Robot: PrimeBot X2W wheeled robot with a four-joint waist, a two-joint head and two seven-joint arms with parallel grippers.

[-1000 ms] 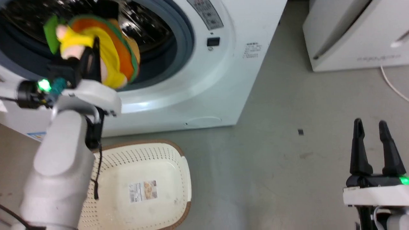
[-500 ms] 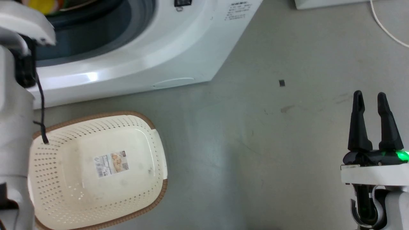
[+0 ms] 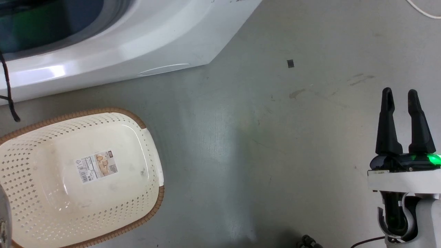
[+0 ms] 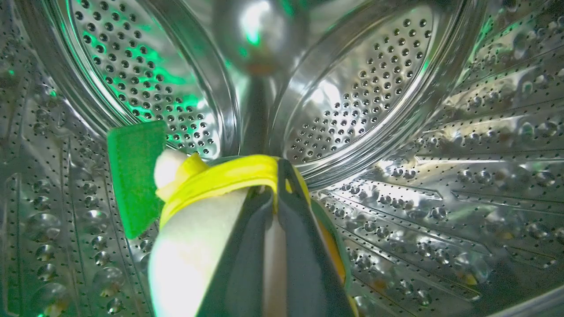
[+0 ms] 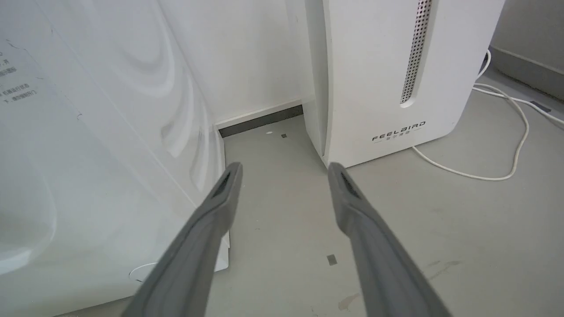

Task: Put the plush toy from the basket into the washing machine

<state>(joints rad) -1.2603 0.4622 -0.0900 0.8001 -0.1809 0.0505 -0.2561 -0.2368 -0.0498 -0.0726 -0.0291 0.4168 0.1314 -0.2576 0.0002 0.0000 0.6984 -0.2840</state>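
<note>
Within the last second the left tool (image 4: 277, 185) has carried the plush toy (image 4: 207, 185) into the steel drum (image 4: 374, 110) of the washing machine (image 3: 144, 41) and is still clamped on it; only release remains. The basket (image 3: 151, 165), at eight o'clock, lies empty. The right tool (image 3: 399, 94), at four o'clock, has its fingers apart.

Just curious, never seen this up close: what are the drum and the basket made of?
The drum looks like polished steel: mirror-shiny, with punched holes. The basket seems to be moulded plastic: cream, glossy highlights, perforated sides, brown rim.
</note>
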